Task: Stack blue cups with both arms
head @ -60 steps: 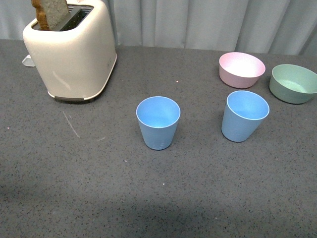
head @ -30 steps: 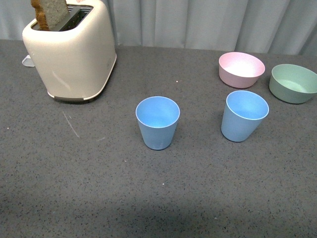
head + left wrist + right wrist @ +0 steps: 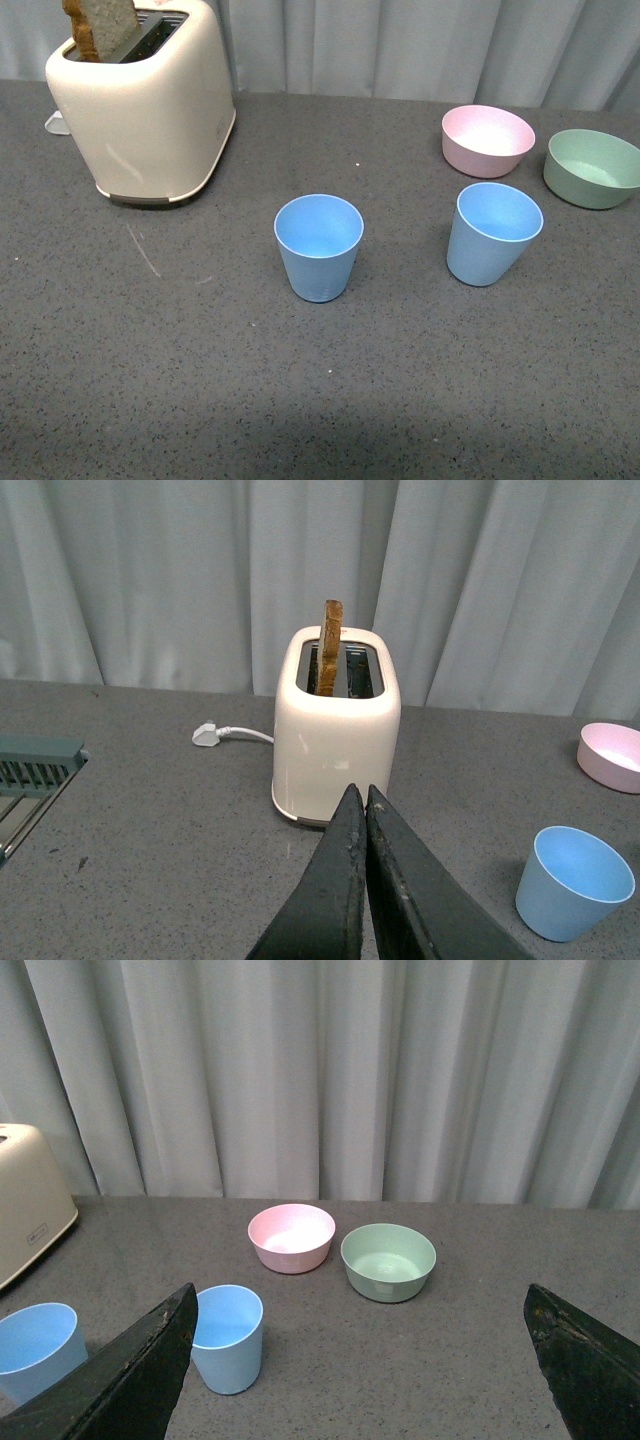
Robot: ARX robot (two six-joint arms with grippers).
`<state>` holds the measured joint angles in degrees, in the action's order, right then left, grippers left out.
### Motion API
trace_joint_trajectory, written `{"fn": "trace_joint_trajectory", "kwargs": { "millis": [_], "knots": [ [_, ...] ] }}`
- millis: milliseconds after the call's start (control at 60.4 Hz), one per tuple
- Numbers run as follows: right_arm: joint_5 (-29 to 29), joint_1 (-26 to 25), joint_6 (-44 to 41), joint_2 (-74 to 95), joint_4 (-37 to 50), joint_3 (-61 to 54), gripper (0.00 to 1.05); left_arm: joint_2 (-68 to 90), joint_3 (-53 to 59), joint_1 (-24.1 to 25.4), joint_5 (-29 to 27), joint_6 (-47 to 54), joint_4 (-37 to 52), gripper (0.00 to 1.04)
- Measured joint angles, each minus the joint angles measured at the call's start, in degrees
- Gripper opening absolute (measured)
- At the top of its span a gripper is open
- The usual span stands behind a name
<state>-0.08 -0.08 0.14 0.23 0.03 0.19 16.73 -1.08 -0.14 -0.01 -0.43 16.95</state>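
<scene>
**Blue Cups: Handling Properties, Grip Points, Item Count**

**Location.** Both blue cups stand upright, mouths up, on the grey table [image 3: 150, 380]. The centre cup [image 3: 319, 247] sits in open space, nearer the robot than the toaster [image 3: 145, 100] and to its right. The right-hand cup [image 3: 493, 233] stands well apart from it, near the pink bowl [image 3: 488, 140] and the green bowl [image 3: 592, 167], touching neither.

**Handling.** The cups appear to be thin-walled matte plastic, so they are probably light, stiff and not fragile. The matte wall should give fair friction. A hard squeeze on the tapered side may push a cup up out of the fingers, and an empty cup will likely tip or skid if nudged. Recommended hold: pinch the wall at the rim, one finger inside and one outside. Alternatively, grip across the body just under the rim. The taper should guide one cup into the other.

**Grippers.** Neither arm appears in the front view. The left gripper [image 3: 358, 792] has its fingers pressed together with nothing between them. The right gripper [image 3: 360, 1295] has its fingers [image 3: 130, 1380] spread wide and holds nothing.

**Count.**
- Blue cups: two
- Bowls: two (one pink, one green)
- Toaster: one, with one slice of bread [image 3: 100, 25] standing in a slot
- Power plug [image 3: 206, 736]: one, lying on the table beside the toaster
</scene>
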Motion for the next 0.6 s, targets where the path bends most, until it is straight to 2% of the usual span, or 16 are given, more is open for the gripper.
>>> {"fn": "trace_joint_trajectory", "kwargs": {
  "millis": [414, 514, 596],
  "knots": [
    [0.0, 0.0, 0.0, 0.0, 0.0, 0.0, 0.95, -6.6, 0.0, 0.0, 0.0, 0.0, -6.6, 0.04],
    [0.0, 0.0, 0.0, 0.0, 0.0, 0.0, 0.95, -14.1, 0.0, 0.0, 0.0, 0.0, -15.9, 0.04],
    [0.0, 0.0, 0.0, 0.0, 0.0, 0.0, 0.95, -16.3, 0.0, 0.0, 0.0, 0.0, -16.7, 0.04]
  ]
}}
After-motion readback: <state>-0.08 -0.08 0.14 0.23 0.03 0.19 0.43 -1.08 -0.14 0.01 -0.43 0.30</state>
